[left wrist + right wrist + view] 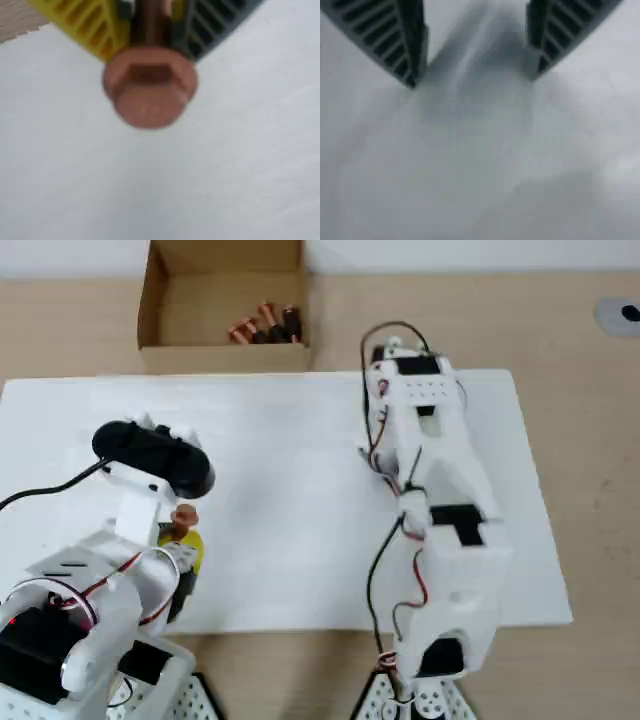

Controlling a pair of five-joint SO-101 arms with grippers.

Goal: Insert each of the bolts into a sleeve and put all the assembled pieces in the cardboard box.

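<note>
A copper-coloured bolt [149, 87] is clamped between the yellow and dark fingers of my left gripper [150, 35], its hex head pointing out over the white mat. From above, the same bolt [185, 517] shows at the left arm's tip near the mat's front left. My right gripper [475, 55] stands open just above the bare mat, nothing between its dark fingers. The right arm [435, 490] lies stretched along the mat's right side. The cardboard box [150, 310] sits at the back and holds several copper and dark assembled pieces [265, 327].
The white mat [290, 500] covers most of the wooden table. A grey round object [620, 313] lies at the far right corner. Both arm bases stand at the table's front edge.
</note>
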